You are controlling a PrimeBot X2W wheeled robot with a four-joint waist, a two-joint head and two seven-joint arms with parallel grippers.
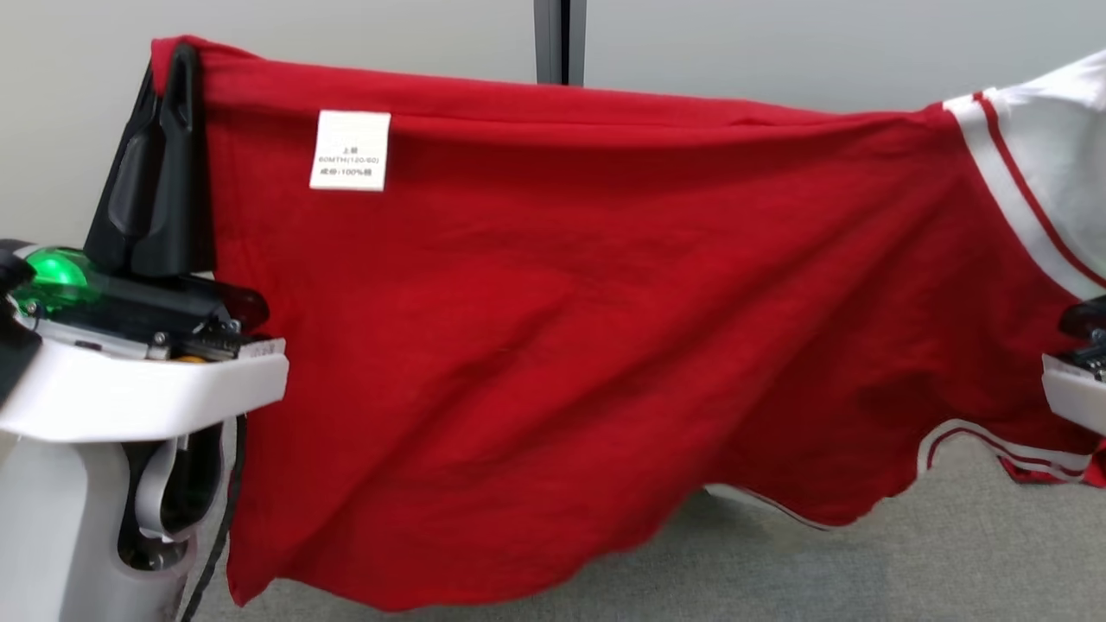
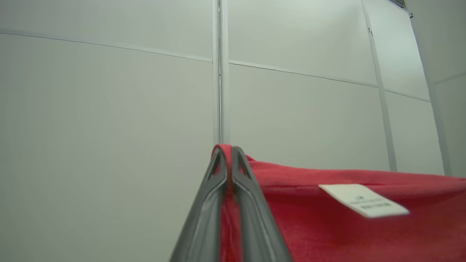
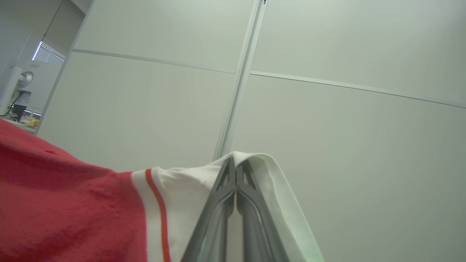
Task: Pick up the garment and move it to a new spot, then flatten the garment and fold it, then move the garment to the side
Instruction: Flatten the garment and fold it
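Note:
The garment (image 1: 562, 328) is a red shirt with white, red-striped trim and a white care label (image 1: 350, 149). It hangs stretched in the air between my two arms, its lower edge loose above the floor. My left gripper (image 1: 177, 60) points up at the left and is shut on the garment's red top corner; in the left wrist view the red cloth (image 2: 346, 218) is pinched between the fingers (image 2: 204, 203). My right gripper (image 3: 234, 162) is shut on the white trimmed end (image 3: 189, 203). In the head view just its wrist (image 1: 1076, 371) shows at the right edge.
A pale panelled wall (image 1: 778, 43) with a dark vertical post (image 1: 560, 39) stands right behind the garment. Grey carpet (image 1: 864, 570) lies below it. A desk with a monitor (image 3: 16, 91) shows far off in the right wrist view.

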